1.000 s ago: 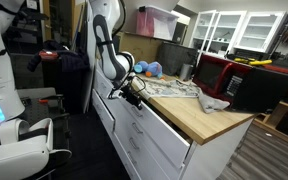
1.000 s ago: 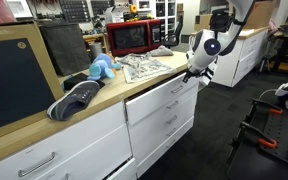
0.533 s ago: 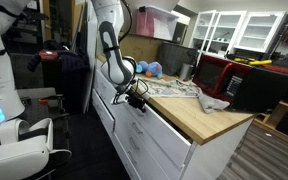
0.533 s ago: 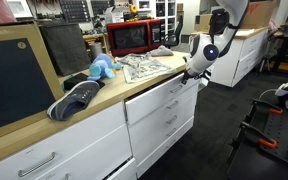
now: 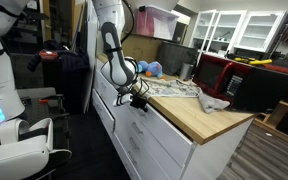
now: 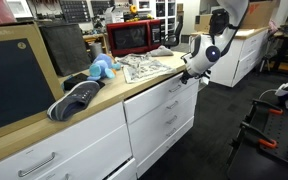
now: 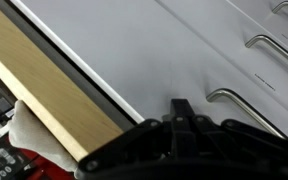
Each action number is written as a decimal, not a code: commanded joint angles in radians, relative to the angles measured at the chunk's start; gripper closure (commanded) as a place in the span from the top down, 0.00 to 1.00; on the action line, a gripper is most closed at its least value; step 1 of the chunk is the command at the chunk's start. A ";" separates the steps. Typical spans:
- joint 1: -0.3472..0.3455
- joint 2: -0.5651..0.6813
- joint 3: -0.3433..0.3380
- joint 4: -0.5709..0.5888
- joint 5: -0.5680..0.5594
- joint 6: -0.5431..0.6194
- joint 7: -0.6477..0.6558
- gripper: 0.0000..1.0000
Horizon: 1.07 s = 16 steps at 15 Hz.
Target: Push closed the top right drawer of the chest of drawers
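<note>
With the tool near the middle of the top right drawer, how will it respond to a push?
Likely rigid: the top right drawer has a flat, stiff-looking white front. The tool sits near the middle, not one end, so the drawer should skew little while sliding. The smooth front might let the tool slip sideways.

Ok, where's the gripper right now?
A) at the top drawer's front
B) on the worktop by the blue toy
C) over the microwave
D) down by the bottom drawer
A: in both exterior views the gripper sits at the front of the top drawer, just under the worktop edge, and the wrist view shows that white front right ahead of it.
</note>
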 commanded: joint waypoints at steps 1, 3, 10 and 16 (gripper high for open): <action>-0.089 0.022 0.081 0.085 -0.070 -0.075 -0.087 0.00; -0.091 0.020 0.103 0.108 -0.021 -0.066 -0.156 0.00; -0.234 -0.094 0.215 -0.012 -0.018 0.164 -0.029 0.00; -0.248 -0.208 0.196 -0.126 0.151 0.442 -0.001 0.00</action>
